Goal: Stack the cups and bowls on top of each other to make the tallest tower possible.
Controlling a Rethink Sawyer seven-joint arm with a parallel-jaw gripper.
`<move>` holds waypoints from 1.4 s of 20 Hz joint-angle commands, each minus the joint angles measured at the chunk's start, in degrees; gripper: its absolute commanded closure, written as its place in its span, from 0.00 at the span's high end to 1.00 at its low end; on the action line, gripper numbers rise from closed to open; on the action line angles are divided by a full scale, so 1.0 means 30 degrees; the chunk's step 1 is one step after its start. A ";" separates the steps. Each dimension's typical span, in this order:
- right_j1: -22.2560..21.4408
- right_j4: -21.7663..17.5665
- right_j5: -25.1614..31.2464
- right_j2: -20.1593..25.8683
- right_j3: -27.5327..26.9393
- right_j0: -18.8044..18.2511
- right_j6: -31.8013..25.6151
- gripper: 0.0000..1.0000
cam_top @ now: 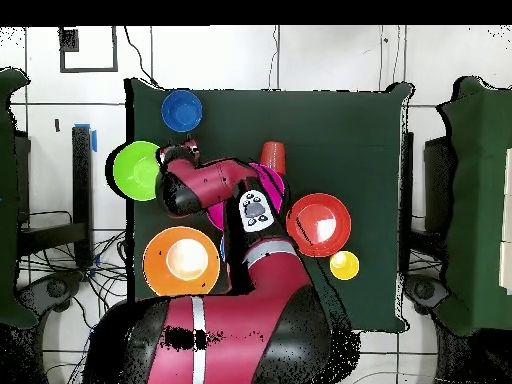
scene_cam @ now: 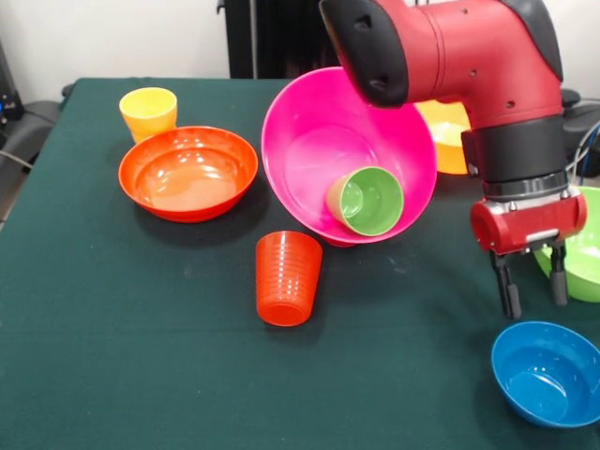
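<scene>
The large pink bowl (scene_cam: 309,141) stands tilted on its side at mid-table, and the light green cup (scene_cam: 366,200) lies inside it. In front of it the ribbed orange-red cup (scene_cam: 287,278) lies on its side. At the left are the wide red-orange bowl (scene_cam: 187,173) and, behind it, the yellow cup (scene_cam: 148,112). My gripper (scene_cam: 532,284) hangs open and empty at the right, above the table between the lime green bowl (scene_cam: 579,248) and the blue bowl (scene_cam: 546,373). The arm partly hides the yellow-orange bowl (scene_cam: 448,131). In the overhead view the gripper (cam_top: 178,152) sits between the lime green bowl (cam_top: 137,170) and the blue bowl (cam_top: 181,109).
The dark green cloth (scene_cam: 112,328) covers the table. The red arm (scene_cam: 469,56) reaches over the pink bowl's back rim. In the overhead view the yellow-orange bowl (cam_top: 181,260) lies beside the robot's base.
</scene>
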 commanded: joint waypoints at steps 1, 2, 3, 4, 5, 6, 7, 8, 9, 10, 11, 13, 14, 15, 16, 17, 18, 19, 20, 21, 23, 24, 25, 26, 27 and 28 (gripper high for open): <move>-0.2490 -0.0362 0.4019 -0.0781 0.0361 0.0215 -0.0140 1.00; -0.2873 -0.0420 0.4629 -0.1001 0.0349 0.0319 -0.0450 1.00; -0.3162 -0.0447 0.5228 -0.0973 0.0364 0.0290 -0.0765 1.00; -0.3452 -0.0474 0.5827 -0.0945 0.0380 0.0261 -0.1080 1.00; -0.3742 -0.0500 0.6426 -0.0917 0.0395 0.0232 -0.1395 1.00; -0.3856 -0.0546 0.6799 -0.0727 0.0329 0.0139 -0.1629 1.00; -0.3837 -0.0543 0.7153 -0.0507 0.0215 0.0038 -0.1766 1.00; -0.3775 -0.0614 0.7252 -0.0312 0.0157 -0.0078 -0.1830 1.00; -0.3671 -0.0729 0.7283 -0.0178 -0.0022 -0.0100 -0.1866 1.00; -0.3496 -0.0876 0.7260 -0.0131 -0.0167 -0.0091 -0.1821 1.00; -0.3321 -0.1023 0.7236 -0.0085 -0.0312 -0.0083 -0.1776 1.00; -0.3083 -0.1299 0.6997 -0.0034 -0.0432 -0.0109 -0.1685 1.00; -0.3000 -0.1411 0.6944 0.0040 -0.0489 -0.0122 -0.1670 1.00; -0.2914 -0.1467 0.6835 0.0114 -0.0518 -0.0141 -0.1632 1.00; -0.2793 -0.1469 0.6729 0.0211 -0.0609 -0.0217 -0.1577 1.00; -0.2701 -0.1489 0.6618 0.0296 -0.0683 -0.0258 -0.1558 1.00; -0.2647 -0.1498 0.6451 0.0312 -0.0716 -0.0262 -0.1462 1.00; -0.2639 -0.1559 0.6373 0.0266 -0.0789 -0.0223 -0.1459 1.00; -0.2661 -0.1614 0.6365 0.0286 -0.0809 -0.0235 -0.1539 1.00; -0.2692 -0.1545 0.6573 0.0271 -0.0776 -0.0237 -0.1563 1.00; -0.2686 -0.1066 0.6975 0.0821 -0.0407 -0.0694 -0.1551 1.00; -0.2655 -0.0781 0.7176 0.1123 -0.0183 -0.0936 -0.1503 1.00; -0.2734 -0.0547 0.7434 0.1399 0.0029 -0.1140 -0.1534 1.00; -0.2918 -0.0251 0.7936 0.1391 0.0270 -0.1195 -0.1399 1.00; -0.3101 0.0045 0.8439 0.1383 0.0510 -0.1250 -0.1264 1.00; -0.3334 0.0306 0.8927 0.1391 0.0756 -0.1313 -0.1173 1.00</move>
